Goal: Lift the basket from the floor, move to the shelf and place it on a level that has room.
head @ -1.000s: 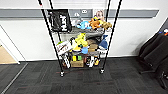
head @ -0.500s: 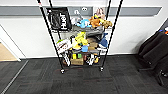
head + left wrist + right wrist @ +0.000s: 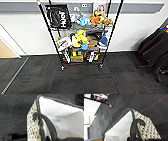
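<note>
Head view, black wire shelf (image 3: 80, 37) crowded with toys against white wall on dark carpet floor (image 3: 82, 80), wrist views, basket (image 3: 33, 130) raised above carpet, loop handles close by each camera, both grippers closed on the handles

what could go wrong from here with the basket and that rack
1. The shelf looks crowded: a black bag and toys fill its tiers, so the basket may not fit and could knock things off.
2. The basket seems to hang by its thin loop handles above the carpet; a slip at either one could tip or drop it.
3. The rack stands on small feet and may shift if bumped.
</note>
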